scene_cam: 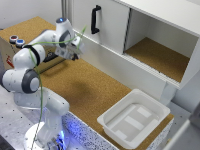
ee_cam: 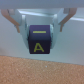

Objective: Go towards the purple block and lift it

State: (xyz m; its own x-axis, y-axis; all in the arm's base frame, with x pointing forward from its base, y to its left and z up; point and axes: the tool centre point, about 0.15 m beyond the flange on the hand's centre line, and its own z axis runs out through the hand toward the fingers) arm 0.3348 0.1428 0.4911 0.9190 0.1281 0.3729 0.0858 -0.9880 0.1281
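Wrist view: the purple block point(ee_cam: 39, 41) sits squarely between my tool's point(ee_cam: 41, 31) two fingers point(ee_cam: 21, 24), a yellow "A" on the face towards the camera and a yellow bar on the face above it. The fingers look closed against its two sides, so I read the tool as clamped on the block, narrowed to the block's own width.

Below the block I see the cork surface of the table point(ee_cam: 40, 70), and a pale band separates the two. I judge the block is off the table, hanging in the grip and not resting.

Exterior view: the arm is folded high, with the tool point(scene_cam: 74, 50) held above the table point(scene_cam: 90, 90) near the white cabinet point(scene_cam: 110, 30). The block itself is too small to make out there; it would be hidden in the tool.

Progress, as I judge it: approach done, grasp done, lift apparently achieved or nearly so. What is left, if anything, is only to carry the block a little higher and hold it steady.

Also seen: white tray point(scene_cam: 134, 119) at the table's far end, well apart from the tool; round buttons point(scene_cam: 16, 40) on a box behind the arm.
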